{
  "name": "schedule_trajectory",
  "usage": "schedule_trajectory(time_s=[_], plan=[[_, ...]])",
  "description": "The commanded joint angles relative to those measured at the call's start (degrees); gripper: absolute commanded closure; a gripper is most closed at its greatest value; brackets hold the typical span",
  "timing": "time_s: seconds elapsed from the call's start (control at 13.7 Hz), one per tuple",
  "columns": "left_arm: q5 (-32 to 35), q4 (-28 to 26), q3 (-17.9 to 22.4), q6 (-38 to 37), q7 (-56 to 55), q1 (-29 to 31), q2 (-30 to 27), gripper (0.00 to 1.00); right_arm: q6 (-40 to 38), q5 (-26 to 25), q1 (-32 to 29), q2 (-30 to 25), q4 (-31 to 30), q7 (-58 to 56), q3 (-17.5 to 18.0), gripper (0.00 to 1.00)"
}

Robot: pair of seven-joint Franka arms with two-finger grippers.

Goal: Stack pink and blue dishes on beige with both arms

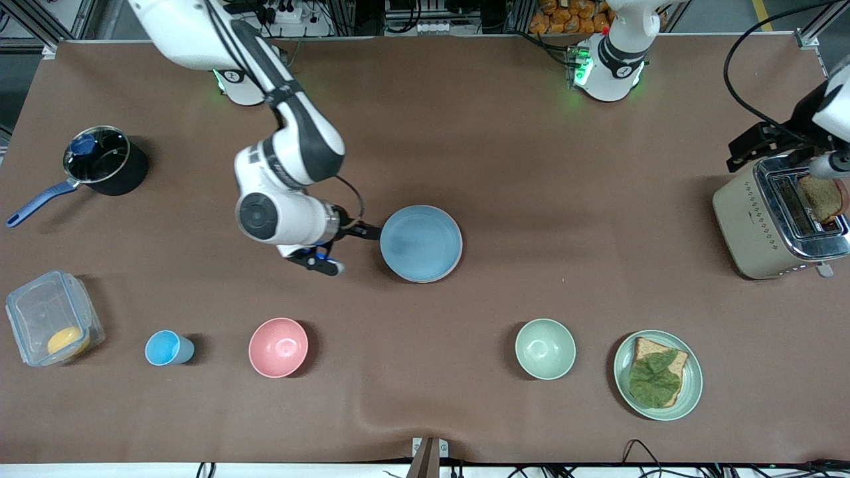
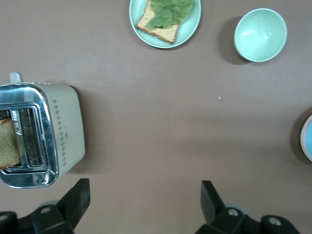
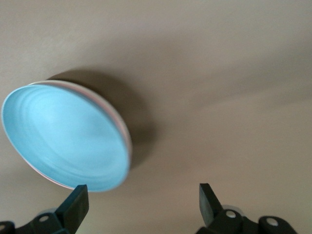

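Note:
The light blue plate (image 1: 420, 243) (image 3: 63, 139) lies at the table's middle. A thin pink rim of the pink plate (image 1: 458, 255) (image 3: 116, 116) shows under it. No beige plate shows in any view. My right gripper (image 1: 348, 248) (image 3: 141, 204) is well above the table beside the blue plate, on the side toward the right arm's end. It is open, one finger close to the plate's rim and bare table between the fingers. My left gripper (image 1: 758, 147) (image 2: 145, 202) hangs open high beside the toaster, holding nothing. The blue plate's edge (image 2: 308, 139) shows in the left wrist view.
A toaster (image 1: 777, 222) (image 2: 41, 131) with bread stands at the left arm's end. Nearer the front camera are a green plate with toast and lettuce (image 1: 657, 375), a green bowl (image 1: 545, 348), a pink bowl (image 1: 278, 347), a blue cup (image 1: 165, 348) and a plastic box (image 1: 53, 325). A lidded pot (image 1: 99, 160) stands at the right arm's end.

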Motion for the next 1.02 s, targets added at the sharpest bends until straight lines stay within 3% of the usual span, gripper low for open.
schedule_trajectory(time_s=[0.0,0.22,0.44,0.66,0.95], plan=[[-0.60,-0.54,5.35,-0.71,-0.76,-4.72,-1.27,0.00,-8.53,-4.42,-7.43,-5.27,0.19,-12.47,0.59,0.00],[-0.51,-0.54,5.37,-0.71,-0.67,-5.27,-1.18,0.00,-14.78,-7.76,-17.01,-11.77,0.19,-26.64,0.60,0.00],[-0.51,0.60,5.11,-0.71,-1.37,-5.36,-0.74,0.00,-18.04,-13.81,-22.39,-19.68,0.28,-36.67,0.59,0.00],[-0.60,0.69,4.93,-0.71,-1.55,-6.67,-0.83,0.00,-18.93,-17.60,-24.42,-26.89,0.28,-43.10,0.51,0.00],[-0.51,0.96,4.93,-1.41,-1.37,-7.11,-0.48,0.00,-22.52,-20.07,-20.91,-28.14,7.11,-46.81,-5.03,0.00]])
